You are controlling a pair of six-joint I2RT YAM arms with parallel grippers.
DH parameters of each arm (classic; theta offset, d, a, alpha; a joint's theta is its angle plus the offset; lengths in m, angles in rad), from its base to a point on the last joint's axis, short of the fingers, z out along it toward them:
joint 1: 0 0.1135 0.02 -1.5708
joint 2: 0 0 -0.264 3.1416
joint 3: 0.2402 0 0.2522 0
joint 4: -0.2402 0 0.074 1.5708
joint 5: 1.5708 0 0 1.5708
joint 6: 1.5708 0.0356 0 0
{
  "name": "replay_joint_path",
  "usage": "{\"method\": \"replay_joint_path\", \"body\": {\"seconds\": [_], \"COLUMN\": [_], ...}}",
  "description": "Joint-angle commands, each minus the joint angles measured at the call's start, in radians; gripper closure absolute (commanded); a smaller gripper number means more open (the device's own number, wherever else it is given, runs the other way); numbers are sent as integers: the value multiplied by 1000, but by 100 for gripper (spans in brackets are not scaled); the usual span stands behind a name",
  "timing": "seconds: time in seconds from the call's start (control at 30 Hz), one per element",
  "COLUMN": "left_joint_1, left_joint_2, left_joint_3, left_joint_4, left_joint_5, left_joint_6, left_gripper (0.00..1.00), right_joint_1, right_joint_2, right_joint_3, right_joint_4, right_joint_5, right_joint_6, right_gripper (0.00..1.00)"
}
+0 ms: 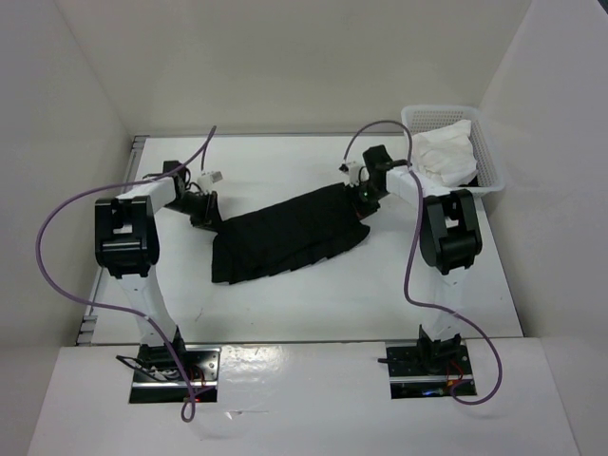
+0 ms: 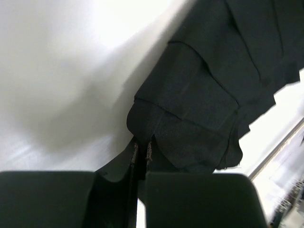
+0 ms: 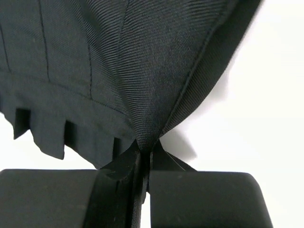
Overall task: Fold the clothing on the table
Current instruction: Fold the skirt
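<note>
Ok, table first: big white top, fills most of the top view. Next the skirt: black, pleated, lying roughly mid-table, stretched on a diagonal from near-left up to far-right. You've got it spread mostly flat, pleated hem on the near side, a bit rumpled at the rt end. White mesh basket sits at the far-right corner of the table, apart from the skirt, w/ a white cloth bunched inside.

Your L arm reaches in from the left and your R arm from the right, a purple cable looping off each.

At the skirt's left end is the left gripper. Wrist cam shows its fingers closed, pinching a corner of layered pleats, fabric coming out from between the jaws. At the far-rt end is the right gripper. Its fingers are closed tight on a corner w/ a stitched band edge, cloth pulled to a point at the jaws, pleats hanging off to the left in that view.

Thin metal rail shows lower rt in the left wrist view, beyond the skirt edge.
</note>
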Motion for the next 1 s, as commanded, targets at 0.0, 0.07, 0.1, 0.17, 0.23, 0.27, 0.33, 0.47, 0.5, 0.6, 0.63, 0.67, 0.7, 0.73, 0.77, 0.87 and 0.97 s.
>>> {"method": "replay_joint_path", "body": {"seconds": [0.0, 0.07, 0.1, 0.17, 0.23, 0.27, 0.33, 0.47, 0.5, 0.6, 0.63, 0.67, 0.7, 0.73, 0.77, 0.87, 0.97], "left_joint_1": [-16, -16, -16, -34, -44, -53, -64, -85, -94, -94, -94, -94, -94, -94, -94, -94, -94], "left_joint_2": [-5, 8, 18, 27, 27, 36, 36, 68, 68, 68, 68, 68, 77, 78, 78, 78, 78], "left_joint_3": [87, 116, 117, 117, 117, 117, 106, 85, 84, 84, 84, 84, 75, 75, 75, 75, 75], "left_joint_4": [4, 4, 4, 4, 13, 22, 22, 31, 31, 42, 42, 42, 42, 42, 42, 42, 42], "left_joint_5": [-18, -8, 3, 3, 3, 3, 3, 3, 3, 3, 3, 3, 3, 3, 3, 3, 3], "left_joint_6": [-18, -27, -36, -45, -45, -45, -56, -56, -56, -65, -65, -65, -74, -75, -75, -75, -75], "left_gripper": [100, 100, 100, 100, 100, 100, 100, 100, 100, 100, 100, 100, 100, 100, 100, 100, 100], "right_joint_1": [33, 93, 116, 185, 230, 274, 317, 418, 432, 480, 489, 507, 517, 526, 526, 572, 613], "right_joint_2": [-55, -55, -55, -36, -26, -13, -4, 62, 74, 117, 126, 137, 158, 171, 183, 224, 238], "right_joint_3": [148, 209, 228, 280, 327, 343, 375, 493, 512, 579, 611, 628, 662, 677, 693, 739, 751], "right_joint_4": [-55, -90, -102, -134, -157, -158, -167, -208, -225, -248, -248, -257, -271, -271, -286, -314, -326], "right_joint_5": [258, 324, 338, 385, 411, 445, 466, 465, 450, 428, 428, 416, 398, 398, 382, 353, 339], "right_joint_6": [-2, -2, -2, -2, -2, -2, -2, -2, -2, 7, 7, 7, 7, 7, 7, 7, 7], "right_gripper": [100, 100, 100, 100, 100, 100, 100, 100, 100, 100, 100, 100, 100, 100, 100, 100, 100]}}
